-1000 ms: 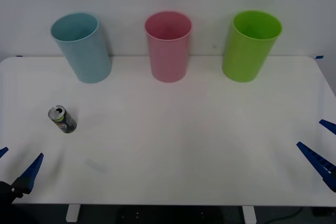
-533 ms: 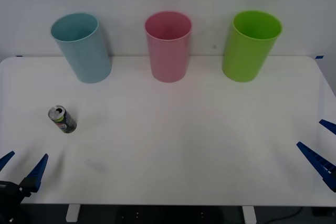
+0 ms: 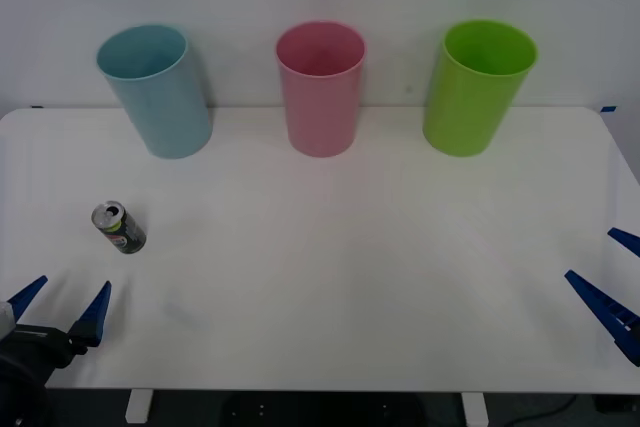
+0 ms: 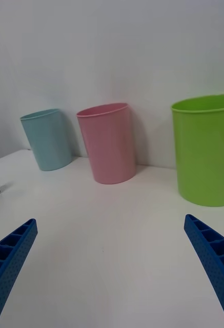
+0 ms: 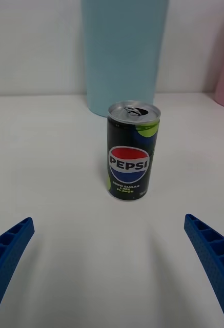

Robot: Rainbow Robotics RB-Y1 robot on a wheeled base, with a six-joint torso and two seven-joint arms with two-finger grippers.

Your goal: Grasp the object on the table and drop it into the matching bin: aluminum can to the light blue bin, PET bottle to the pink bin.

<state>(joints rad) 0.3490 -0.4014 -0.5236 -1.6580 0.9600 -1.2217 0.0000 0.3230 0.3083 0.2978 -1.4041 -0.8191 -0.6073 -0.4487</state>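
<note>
the left claw [image 3: 60, 309] sits at the counter's near-left corner with its fingers spread apart and nothing between them. at about 1 o'clock from it, a short way up the counter [image 3: 330, 247], stands the aluminum can [image 3: 119, 227], upright with its opened top showing. beyond the can, at roughly 12 o'clock, is the light blue bin [image 3: 155, 90], with the pink bin [image 3: 321, 87] and a lime green bin [image 3: 477, 87] further right along the wall.

this looks like the approach step: the can is not yet gripped. next the claw would need to advance until the can sits between its fingers, then close.

the left wrist view shows the can's label and centring; the front view shows the whole layout. the right claw [image 3: 612, 282] waits open at the near-right edge.
</note>
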